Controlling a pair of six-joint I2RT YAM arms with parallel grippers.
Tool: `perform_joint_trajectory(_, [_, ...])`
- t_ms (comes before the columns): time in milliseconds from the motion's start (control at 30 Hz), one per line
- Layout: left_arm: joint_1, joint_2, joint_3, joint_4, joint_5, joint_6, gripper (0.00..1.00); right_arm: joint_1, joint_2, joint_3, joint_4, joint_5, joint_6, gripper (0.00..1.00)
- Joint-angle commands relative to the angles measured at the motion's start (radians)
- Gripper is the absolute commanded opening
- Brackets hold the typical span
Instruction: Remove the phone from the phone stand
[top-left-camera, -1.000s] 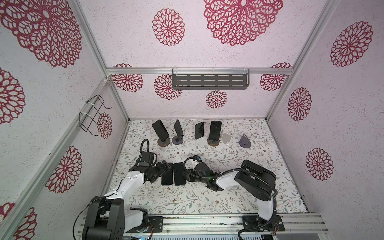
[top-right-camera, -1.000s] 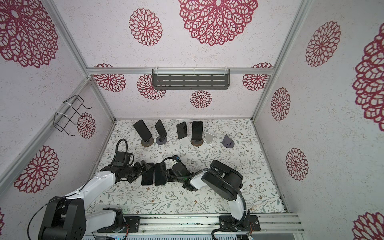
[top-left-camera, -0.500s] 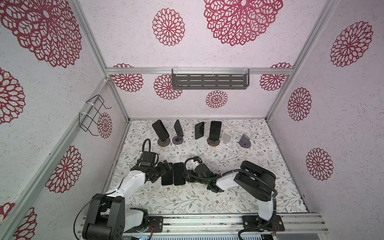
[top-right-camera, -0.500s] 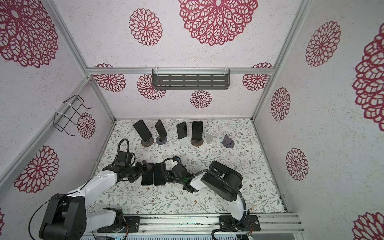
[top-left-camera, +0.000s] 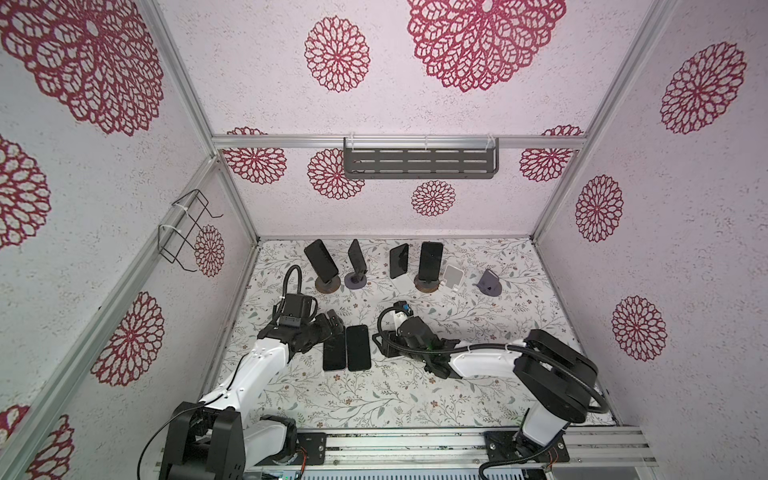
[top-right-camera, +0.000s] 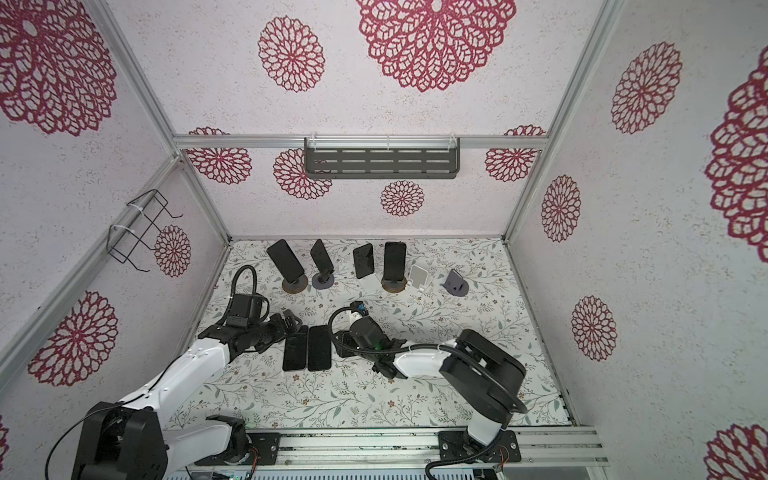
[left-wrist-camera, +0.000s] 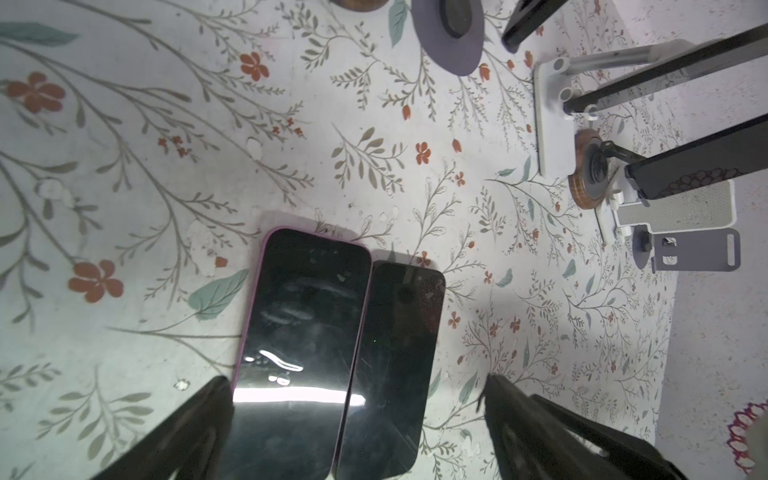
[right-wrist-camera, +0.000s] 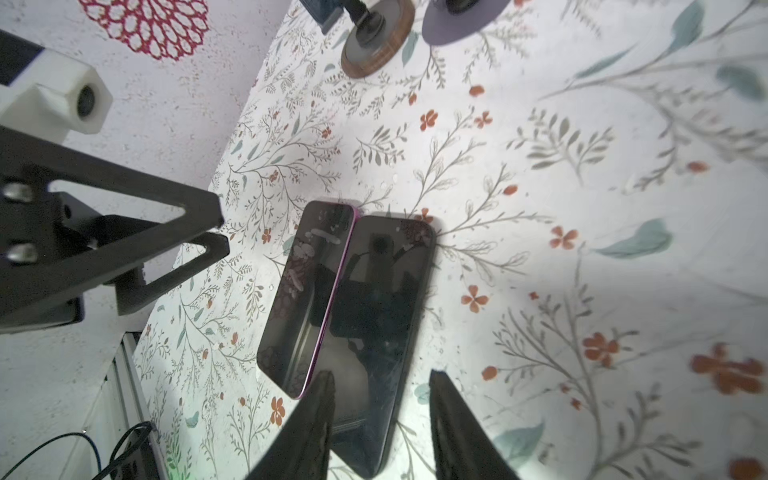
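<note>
Floral mat (left-wrist-camera: 166, 174), purple-cased phone (left-wrist-camera: 299, 332) beside black phone (left-wrist-camera: 395, 365) (touching)

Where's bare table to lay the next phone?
Free: the strip between the flat phones and the front rail; the patch between the right arm and the empty grey stand. Crowded: the stand row, and around the flat phones.

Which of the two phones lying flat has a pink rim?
The pink-rimmed phone, the left one of the pair in both top views; the black phone beside it has a plain dark edge.
</note>
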Motion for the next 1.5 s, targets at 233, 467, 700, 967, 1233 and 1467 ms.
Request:
perform_joint_trajectory(233, [-0.218,0.009,0.153,0.023,-0.135,0.067,0.97,-0.248,-0.22,0.185,-0.57,-0.067,-0.483,0.44])
perform_joint_trajectory(467, [-0.384,0.024,0.184,0.089,-0.224,0.072,0.97,-0.494,-0.259,0.397,-0.837,-0.198,-0.801,0.44])
perform_joint_trajectory(700, [-0.505,0.093,0.239,0.128,-0.242,0.054,0.97,-0.718,-0.161,0.531,-0.785,-0.443,-0.889,0.44])
perform_joint_trajectory(967, [-0.607,0.164,0.274,0.097,-0.276,0.054,0.97,-0.816,0.092,0.81,-0.921,-0.635,-1.031,0.51])
perform_joint_trajectory(1233, [-0.636,0.135,0.209,0.152,-0.254,0.025,0.97,-0.895,0.285,0.929,-0.868,-0.8,-1.056,0.59])
perform_joint_trajectory(1467, [-0.637,0.125,0.202,0.155,-0.262,0.036,0.97,-0.891,0.357,0.933,-0.805,-0.965,-1.051,0.61])
